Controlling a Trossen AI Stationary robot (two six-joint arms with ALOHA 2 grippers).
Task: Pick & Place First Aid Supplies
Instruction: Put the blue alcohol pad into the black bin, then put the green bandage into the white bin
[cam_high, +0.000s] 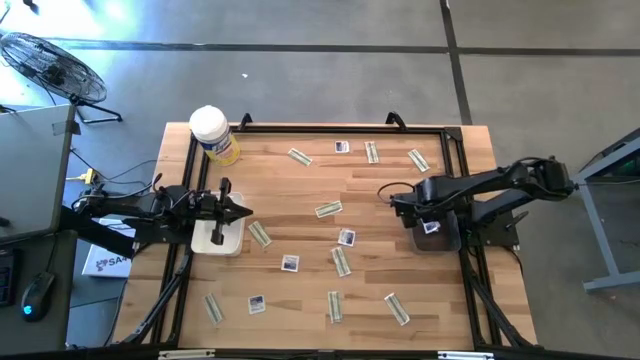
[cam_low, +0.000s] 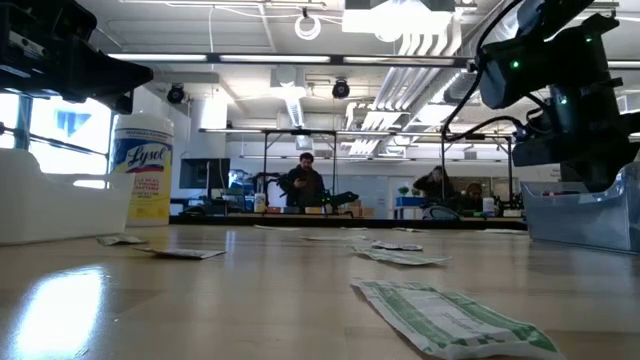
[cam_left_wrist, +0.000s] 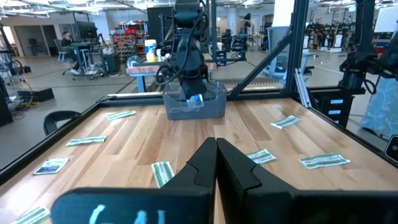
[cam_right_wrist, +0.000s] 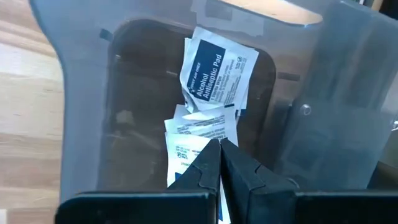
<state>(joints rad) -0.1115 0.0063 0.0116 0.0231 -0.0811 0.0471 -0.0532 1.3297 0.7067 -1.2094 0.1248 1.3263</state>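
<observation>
Several first aid supplies lie flat on the wooden table: white squares with blue print (cam_high: 347, 237) and greenish wrapped strips (cam_high: 328, 209). My right gripper (cam_right_wrist: 219, 144) points steeply down into a clear plastic bin (cam_high: 447, 240) at the table's right, shut on a white packet (cam_right_wrist: 202, 124). Another white packet, printed as an alcohol pad (cam_right_wrist: 217, 65), shows in the bin beyond it. My left gripper (cam_high: 240, 212) is shut and empty. It is held level above a white tray (cam_high: 222, 240) at the table's left. My right gripper pinches a white, blue-printed packet between its two fingertips, at the crumpled edge (cam_right_wrist: 211, 134) nearest them. The fingers come from above, slanting down into the bin. The packet sticks out past the fingertips inside the bin; I cannot tell whether it touches the bin's floor.
A yellow canister with a white lid (cam_high: 213, 135) stands at the table's far left corner. A black frame (cam_high: 330, 128) runs along the table's edges. One green strip (cam_low: 450, 318) lies close to the near edge. People sit in the room beyond the table.
</observation>
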